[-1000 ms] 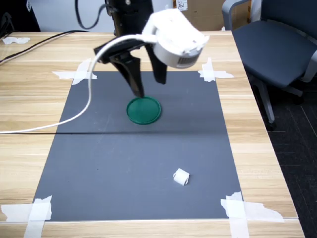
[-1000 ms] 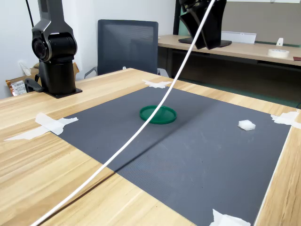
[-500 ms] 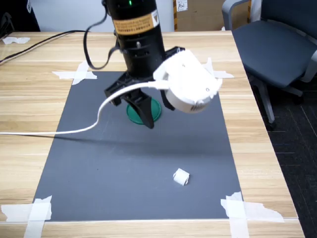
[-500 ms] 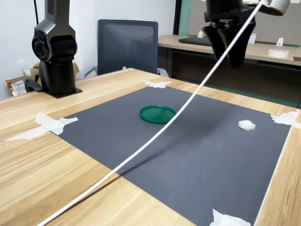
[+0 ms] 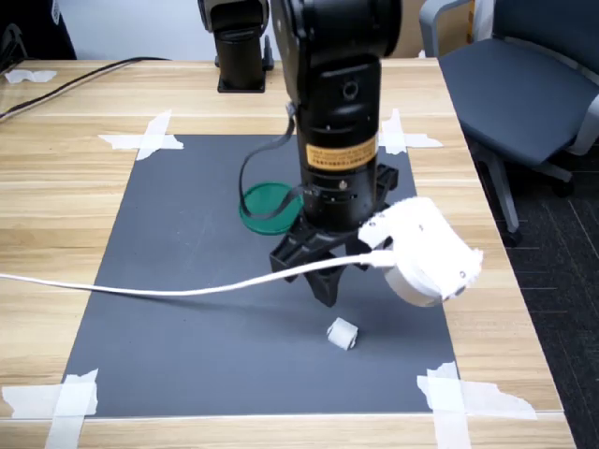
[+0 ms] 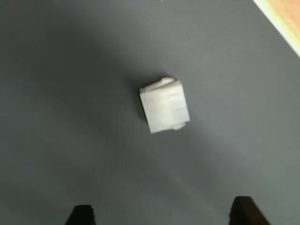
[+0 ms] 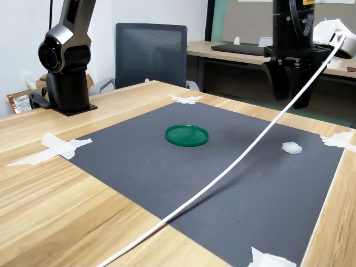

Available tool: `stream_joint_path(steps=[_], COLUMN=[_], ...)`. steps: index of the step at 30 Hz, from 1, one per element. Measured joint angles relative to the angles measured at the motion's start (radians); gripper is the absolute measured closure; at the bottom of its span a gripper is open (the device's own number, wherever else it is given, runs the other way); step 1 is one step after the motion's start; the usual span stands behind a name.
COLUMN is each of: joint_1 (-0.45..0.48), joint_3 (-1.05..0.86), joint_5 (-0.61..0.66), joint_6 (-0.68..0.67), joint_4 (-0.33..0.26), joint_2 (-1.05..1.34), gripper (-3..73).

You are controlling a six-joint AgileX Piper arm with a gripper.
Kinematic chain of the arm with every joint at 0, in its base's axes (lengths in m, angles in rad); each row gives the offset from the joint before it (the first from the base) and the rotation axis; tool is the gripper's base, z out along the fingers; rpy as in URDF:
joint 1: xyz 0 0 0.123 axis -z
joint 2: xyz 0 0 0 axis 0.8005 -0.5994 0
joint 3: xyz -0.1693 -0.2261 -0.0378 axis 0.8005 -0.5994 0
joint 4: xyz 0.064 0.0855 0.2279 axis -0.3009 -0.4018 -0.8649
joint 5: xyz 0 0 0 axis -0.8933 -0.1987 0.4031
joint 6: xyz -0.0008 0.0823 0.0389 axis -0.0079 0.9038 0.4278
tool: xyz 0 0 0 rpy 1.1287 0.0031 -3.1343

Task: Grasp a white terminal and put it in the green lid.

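Observation:
The white terminal (image 5: 343,334) lies on the black mat near its front right corner in the first exterior view. It also shows as a small blurred block in the wrist view (image 6: 164,105) and in the second exterior view (image 7: 291,148). My gripper (image 5: 339,286) hangs open just above and slightly behind it, apart from it, with nothing between the fingertips (image 6: 243,211). In the second exterior view the gripper (image 7: 292,98) points straight down over the terminal. The green lid (image 5: 263,204) rests flat near the mat's middle, partly behind the arm, and shows empty in the second exterior view (image 7: 187,135).
A white cable (image 5: 140,288) sags from the wrist across the mat (image 5: 187,318) to the first exterior view's left. The white camera housing (image 5: 426,262) sticks out beside the gripper. Tape strips (image 5: 468,395) hold the mat's corners. The arm base (image 7: 68,67) and an office chair (image 5: 524,84) stand behind.
The arm has swung from over the green lid toward the mat's front right corner and come down over the white terminal. The cable followed. Lid and terminal have not moved.

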Motion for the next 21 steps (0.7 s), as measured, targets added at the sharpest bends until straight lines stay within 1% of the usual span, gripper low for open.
stream_joint_path(steps=[2, 12, 21], joint_1=[0.0, 0.0, 0.0], joint_3=[0.0, 0.003, 0.019], joint_5=[-0.004, -0.054, -0.074], joint_6=[0.007, 0.01, 0.003], joint_4=[0.007, 0.007, 0.007], joint_2=[-0.022, -0.099, -0.143], gripper=[13.6, 13.6, 13.6])
